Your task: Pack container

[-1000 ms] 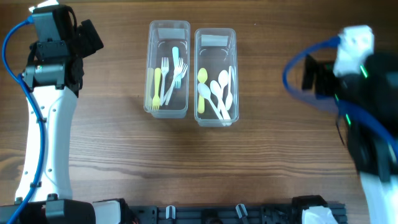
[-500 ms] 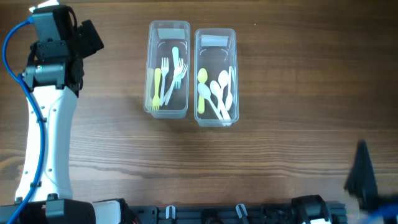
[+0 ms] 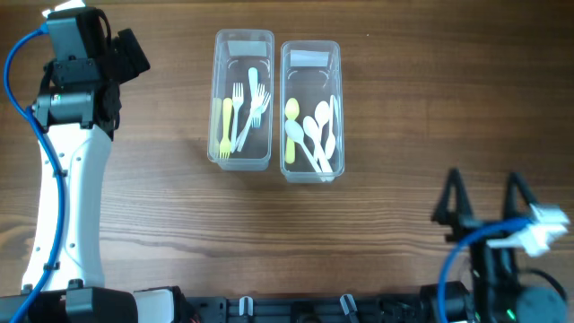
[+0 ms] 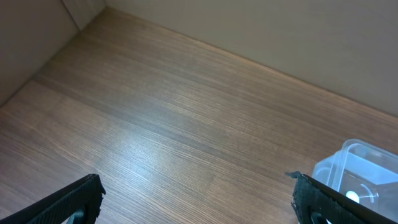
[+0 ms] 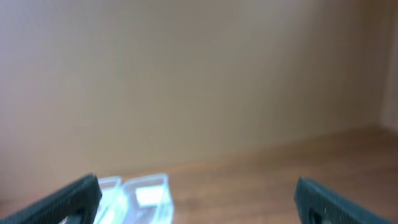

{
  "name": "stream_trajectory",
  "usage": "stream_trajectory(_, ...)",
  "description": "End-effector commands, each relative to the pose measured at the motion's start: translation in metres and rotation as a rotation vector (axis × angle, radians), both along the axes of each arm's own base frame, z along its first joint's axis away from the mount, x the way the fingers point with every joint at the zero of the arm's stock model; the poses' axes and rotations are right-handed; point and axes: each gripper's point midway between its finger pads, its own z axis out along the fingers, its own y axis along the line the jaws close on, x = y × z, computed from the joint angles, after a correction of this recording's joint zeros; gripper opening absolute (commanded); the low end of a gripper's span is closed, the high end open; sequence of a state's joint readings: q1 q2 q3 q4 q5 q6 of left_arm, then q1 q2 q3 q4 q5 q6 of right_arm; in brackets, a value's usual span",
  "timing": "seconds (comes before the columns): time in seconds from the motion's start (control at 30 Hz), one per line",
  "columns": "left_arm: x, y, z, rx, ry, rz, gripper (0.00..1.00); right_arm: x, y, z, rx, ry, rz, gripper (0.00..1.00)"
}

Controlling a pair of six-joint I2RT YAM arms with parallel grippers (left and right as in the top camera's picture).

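Note:
Two clear plastic containers stand side by side at the table's middle back. The left container (image 3: 243, 94) holds several plastic forks, yellow, white and light blue. The right container (image 3: 311, 108) holds several spoons, yellow and white. My left gripper (image 3: 126, 54) is open and empty at the far left back, apart from the containers; in its wrist view only bare wood lies between the fingertips (image 4: 81, 196) and a container corner (image 4: 357, 171) shows at the right. My right gripper (image 3: 484, 199) is open and empty at the front right, and its blurred view shows both containers (image 5: 140, 196) far off.
The wooden table (image 3: 377, 206) carries only the two containers. A black rail (image 3: 296, 309) runs along the front edge. The left arm (image 3: 67, 206) stretches along the left side. A blue cable (image 3: 466, 247) loops at the right arm.
My right arm has swung from the right back of the table down to the front right edge. The left arm and both containers have not moved.

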State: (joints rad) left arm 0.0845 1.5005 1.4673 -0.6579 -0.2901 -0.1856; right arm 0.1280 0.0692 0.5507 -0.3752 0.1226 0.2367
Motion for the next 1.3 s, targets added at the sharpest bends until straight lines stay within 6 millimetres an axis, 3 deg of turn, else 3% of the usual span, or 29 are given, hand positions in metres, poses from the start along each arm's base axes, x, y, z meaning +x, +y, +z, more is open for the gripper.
stream_trajectory(0.0,0.000,0.001,0.000,-0.003,-0.002,0.003,1.00,0.023,0.015,-0.045,0.039,0.039,0.079,1.00)
stream_trajectory(0.1,0.000,0.001,0.000,-0.003,-0.002,0.003,1.00,0.033,0.020,-0.071,0.006,0.070,0.099,1.00)
stream_trajectory(0.27,0.000,0.001,0.000,-0.003,-0.002,0.003,1.00,0.041,0.028,-0.095,-0.142,0.080,0.135,1.00)
stream_trajectory(0.5,0.000,0.001,0.000,-0.003,-0.002,0.003,1.00,0.050,0.029,-0.126,-0.150,0.104,0.139,1.00)
stream_trajectory(0.93,0.000,0.001,0.000,-0.003,-0.002,0.003,1.00,0.054,0.017,-0.149,-0.127,0.127,0.092,1.00)
stream_trajectory(1.27,0.000,0.001,0.000,-0.003,-0.002,0.003,1.00,0.053,0.026,-0.148,-0.311,0.093,0.135,1.00)
